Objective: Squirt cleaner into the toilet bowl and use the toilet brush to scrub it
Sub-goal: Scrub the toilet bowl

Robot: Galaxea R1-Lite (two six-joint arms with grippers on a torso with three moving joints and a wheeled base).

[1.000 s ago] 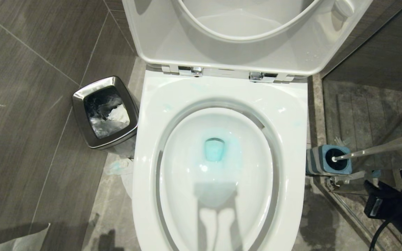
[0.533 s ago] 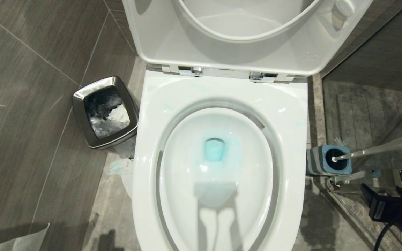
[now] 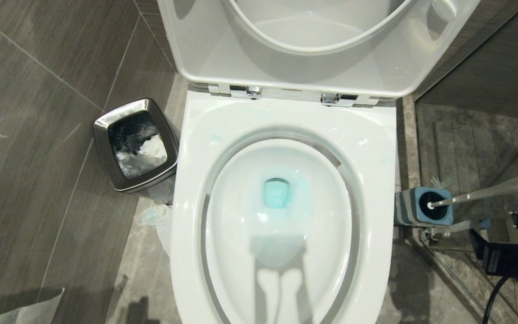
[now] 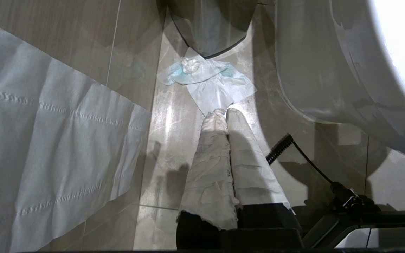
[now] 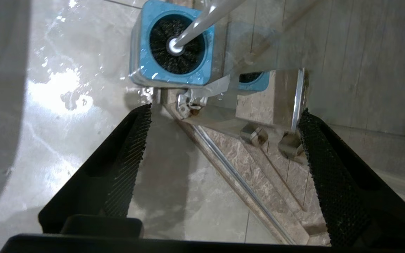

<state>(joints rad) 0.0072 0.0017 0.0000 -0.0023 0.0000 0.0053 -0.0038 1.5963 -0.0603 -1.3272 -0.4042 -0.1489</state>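
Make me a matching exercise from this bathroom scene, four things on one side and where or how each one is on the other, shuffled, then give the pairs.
Things:
1. toilet brush
2. waste bin
3. right gripper
4. toilet bowl

States:
A. holds blue-tinted water, lid raised
B. open, empty, above the floor near the holder
C. standing in its blue-topped holder, on the robot's right of the toilet
D. on the floor on the robot's left of the toilet, crumpled paper inside

Pairs: 1-C, 2-D, 3-B, 4-A

Bright overhead glare, sharp shadows
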